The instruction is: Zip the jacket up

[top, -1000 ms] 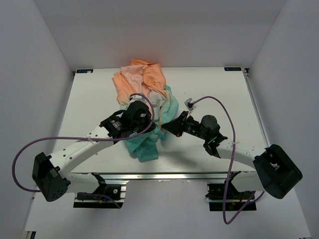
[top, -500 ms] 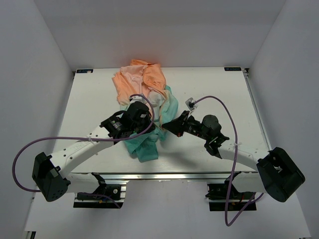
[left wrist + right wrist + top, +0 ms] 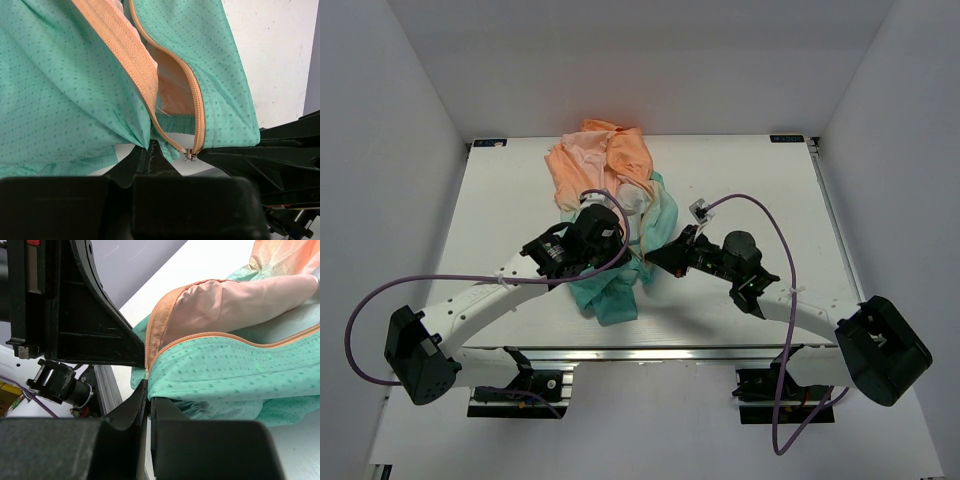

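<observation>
The jacket [image 3: 610, 180] lies crumpled at the table's middle, with orange at the back and teal toward the front. In the left wrist view its orange zipper [image 3: 196, 107] stands apart in a V. The two sides meet at a small metal piece [image 3: 190, 156] at the hem. My left gripper [image 3: 150, 146] is shut on the teal hem just left of that piece. My right gripper [image 3: 148, 390] is shut on the teal edge at the zipper's bottom end [image 3: 151, 337]. In the top view, the left gripper [image 3: 628, 262] and the right gripper [image 3: 650, 262] almost touch at the jacket's front edge.
The white table [image 3: 770, 190] is walled on three sides. Its front metal rail [image 3: 650, 352] runs close below the grippers. Purple cables [image 3: 760, 210] loop over both arms. In the right wrist view the left gripper's black body [image 3: 95, 325] fills the upper left.
The right arm's elbow and base link have shifted slightly to the right and down. Both grippers stay shut on the hem in nearly the same spot.
</observation>
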You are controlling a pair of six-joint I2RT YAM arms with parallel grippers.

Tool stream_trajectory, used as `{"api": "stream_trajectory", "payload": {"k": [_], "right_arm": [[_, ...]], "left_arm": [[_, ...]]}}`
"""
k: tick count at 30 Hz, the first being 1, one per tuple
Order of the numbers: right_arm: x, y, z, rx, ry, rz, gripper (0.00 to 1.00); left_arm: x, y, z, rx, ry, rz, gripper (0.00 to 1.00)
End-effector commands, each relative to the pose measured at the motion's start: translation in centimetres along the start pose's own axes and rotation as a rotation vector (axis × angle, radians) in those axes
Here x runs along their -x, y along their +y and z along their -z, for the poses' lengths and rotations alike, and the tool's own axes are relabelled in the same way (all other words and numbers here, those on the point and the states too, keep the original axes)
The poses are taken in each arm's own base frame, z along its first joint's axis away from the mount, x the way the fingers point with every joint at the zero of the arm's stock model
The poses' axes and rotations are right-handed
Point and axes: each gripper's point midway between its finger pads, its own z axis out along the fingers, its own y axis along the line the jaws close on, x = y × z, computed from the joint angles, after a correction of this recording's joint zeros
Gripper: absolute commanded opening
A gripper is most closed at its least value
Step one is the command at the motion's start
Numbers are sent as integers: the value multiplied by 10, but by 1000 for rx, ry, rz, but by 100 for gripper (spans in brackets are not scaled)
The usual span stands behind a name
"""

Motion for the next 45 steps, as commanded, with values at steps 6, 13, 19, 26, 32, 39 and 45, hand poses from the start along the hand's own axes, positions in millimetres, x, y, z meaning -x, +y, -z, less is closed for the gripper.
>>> {"api": "stream_trajectory", "payload": {"k": [6,13,19,26,32,39,45], "right_arm": [[30,21,-11,65,-67,58,0],[31,24,-18,80,-61,52,0],[26,15,-18,32,-40,66,0],[10,7,-9,-7,19,75,0],[13,17,-9,42,14,62,0],[13,20,-7,48,16,59,0],[9,19,-7,46,27,52,0]], "left_arm": [[-1,-3,6,-32,-10,3,0],[-6,-1,5,-36,-1,1,0],[-4,1,9,-34,-11,7,0],[1,2,14,-27,-34,2,0],[0,2,12,-21,-31,-1,0],[1,7,11,2,-38,-3,0],[1,3,10,-13,-31,-8,0]]}}
